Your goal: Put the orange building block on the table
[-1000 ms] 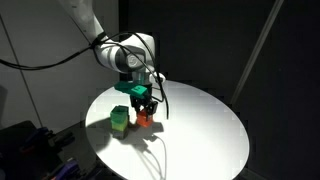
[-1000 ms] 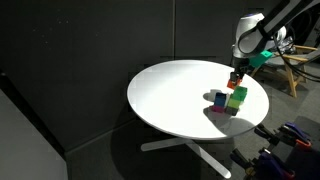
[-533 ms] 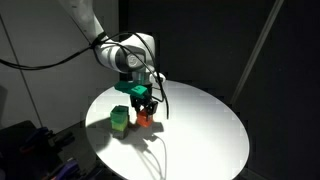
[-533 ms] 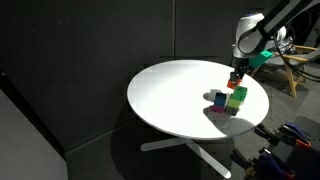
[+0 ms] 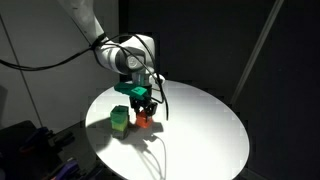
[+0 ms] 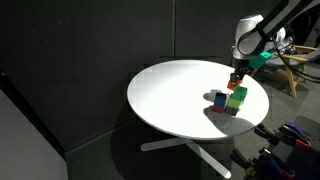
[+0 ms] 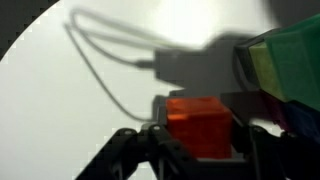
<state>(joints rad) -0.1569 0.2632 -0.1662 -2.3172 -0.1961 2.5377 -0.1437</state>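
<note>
The orange building block (image 7: pixel 200 125) is a small orange-red cube clamped between my fingers in the wrist view. In both exterior views my gripper (image 5: pixel 145 108) (image 6: pixel 234 80) points straight down and is shut on the block (image 5: pixel 144 119) (image 6: pixel 232 86). Whether the block touches the top of the round white table (image 5: pixel 195 135) (image 6: pixel 175 100) I cannot tell. It is right beside a stack of green blocks (image 5: pixel 120 119) (image 6: pixel 238 97), seen at the right edge of the wrist view (image 7: pixel 290 65).
A blue block (image 6: pixel 220 100) lies next to the green stack. The table's edge (image 5: pixel 100 100) runs close behind the stack. Cables (image 5: pixel 160 95) hang from the wrist. A wooden chair (image 6: pixel 300 60) stands beyond the table.
</note>
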